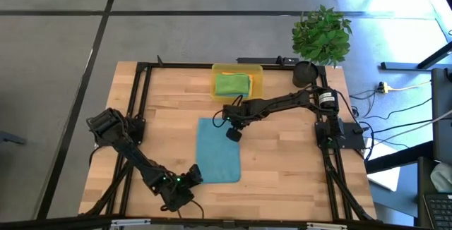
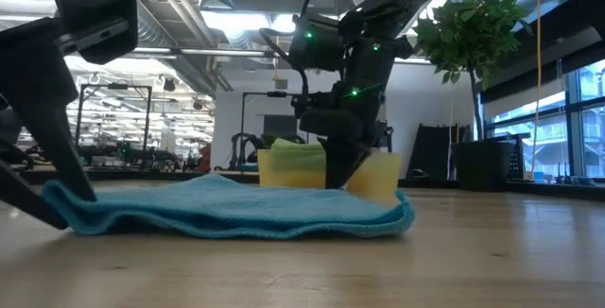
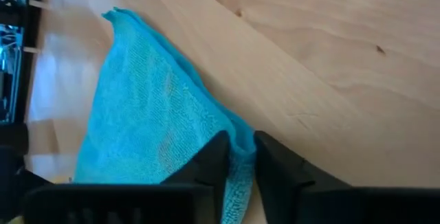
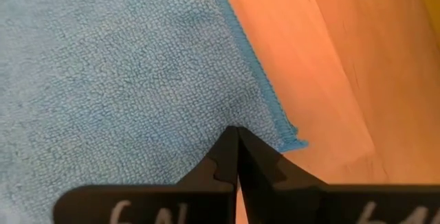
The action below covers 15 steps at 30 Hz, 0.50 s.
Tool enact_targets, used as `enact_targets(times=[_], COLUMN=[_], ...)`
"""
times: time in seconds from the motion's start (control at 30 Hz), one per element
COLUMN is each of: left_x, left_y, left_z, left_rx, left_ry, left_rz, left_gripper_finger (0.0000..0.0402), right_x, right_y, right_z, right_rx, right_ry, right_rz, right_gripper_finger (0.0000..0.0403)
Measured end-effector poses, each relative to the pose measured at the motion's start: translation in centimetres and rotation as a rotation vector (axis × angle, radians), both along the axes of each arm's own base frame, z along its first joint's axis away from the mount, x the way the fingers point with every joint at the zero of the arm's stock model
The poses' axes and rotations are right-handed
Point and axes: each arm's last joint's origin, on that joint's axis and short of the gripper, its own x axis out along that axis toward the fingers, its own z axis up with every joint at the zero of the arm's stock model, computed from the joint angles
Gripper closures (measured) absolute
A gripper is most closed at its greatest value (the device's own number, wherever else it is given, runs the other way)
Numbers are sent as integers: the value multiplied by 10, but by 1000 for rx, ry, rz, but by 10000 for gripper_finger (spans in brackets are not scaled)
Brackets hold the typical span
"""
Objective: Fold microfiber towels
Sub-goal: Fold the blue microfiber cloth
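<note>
A teal microfiber towel (image 1: pixel 217 150) lies flat on the wooden table, longer from far to near. My left gripper (image 1: pixel 194 176) is at its near left corner, slanting down, shut on the cloth (image 3: pixel 242 157). My right gripper (image 1: pixel 233 133) points down at the far right corner, its fingers shut, empty, just above the cloth (image 4: pixel 237 141). A green towel (image 1: pixel 232 84) lies folded in the yellow tray (image 1: pixel 257 82) at the far edge, over a strip of orange cloth. My left gripper pinches the towel's left edge (image 3: pixel 239 136) between its two fingers, close to the near left corner. It comes slanting down from the near left. The cloth rests on the table; one layer or several, I cannot tell. My right gripper comes from above, its fingertips (image 4: pixel 227 148) shut together just over the cloth a little in from the far right corner (image 4: pixel 292 141). The tips have no cloth between them. That corner lies on the table.
A potted plant (image 1: pixel 321 36) stands at the far right corner, beside the right arm's base. A black frame (image 1: pixel 138 117) runs along the table's left, right and far sides. Bare wood shows on either side of the towel and toward the near right.
</note>
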Motion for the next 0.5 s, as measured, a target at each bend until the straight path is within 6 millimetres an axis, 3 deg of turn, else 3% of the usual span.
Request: enact_targets(times=[0.17, 0.4, 0.5], left_x=[0, 0, -1], left_y=[2, 2, 2], left_z=[0, 0, 0], left_rx=[-17, -50, -60], left_ry=[0, -11, -14], left_rz=[24, 65, 77], left_gripper_finger=[395, 400, 400], right_x=[1, -4, -8], right_y=[9, 28, 46], right_z=[6, 28, 44], right_rx=[10, -53, -104], right_ry=[-31, -49, -87], right_rz=[36, 120, 184], right_gripper_finger=[393, 393, 393])
